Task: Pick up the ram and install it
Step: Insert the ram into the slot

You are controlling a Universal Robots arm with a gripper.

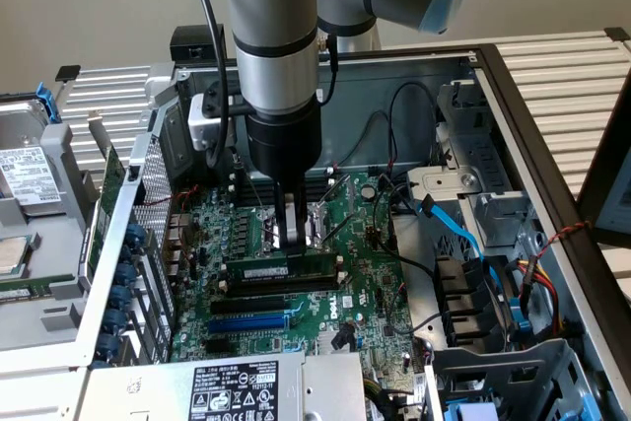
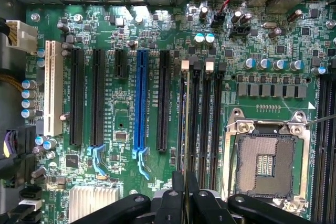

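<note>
The ram (image 1: 266, 270) is clamped at its upper edge by the nearly closed gripper (image 1: 290, 240). Black memory slots (image 1: 296, 285) are packed close beside it, and its lower edge is hidden.

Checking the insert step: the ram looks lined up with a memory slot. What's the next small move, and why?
Probably a short, straight push down. The hand is shut on the ram, which stands on edge along a slot beside the CPU socket. From the wrist view it runs in line with that slot. I cannot tell whether it is fully seated, so press gently before letting go.
</note>
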